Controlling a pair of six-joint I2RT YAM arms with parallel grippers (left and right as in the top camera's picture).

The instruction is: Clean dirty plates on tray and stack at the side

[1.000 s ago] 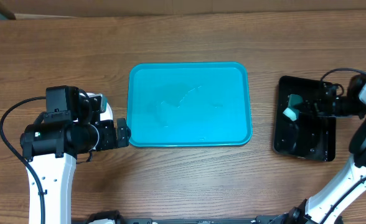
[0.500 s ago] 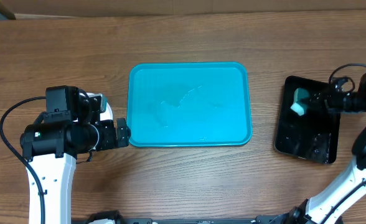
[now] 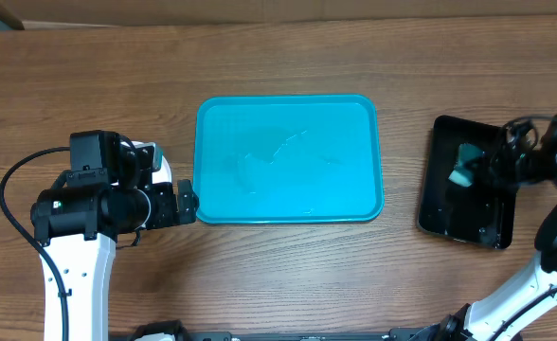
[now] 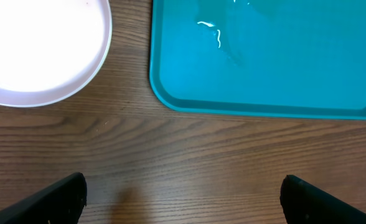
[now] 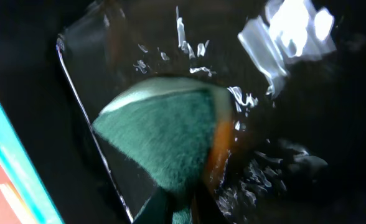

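Room lay open along the tray's (image 3: 288, 159) near rim, bare table (image 3: 288, 275) showing between it and the left hand (image 3: 189, 201), whose fingers stood spread wide just off the tray's left corner. Wet streaks (image 4: 211, 31) glistened on the tray's floor. Over the last second the right hand (image 3: 479, 170) had slid rightward across the black tray (image 3: 468, 213), pinched tight on the green sponge (image 3: 465, 166); the left arm hadn't budged. One white plate (image 4: 40, 50) sat left of the tray, cut off by the wrist view's edge and hidden from above by that arm.
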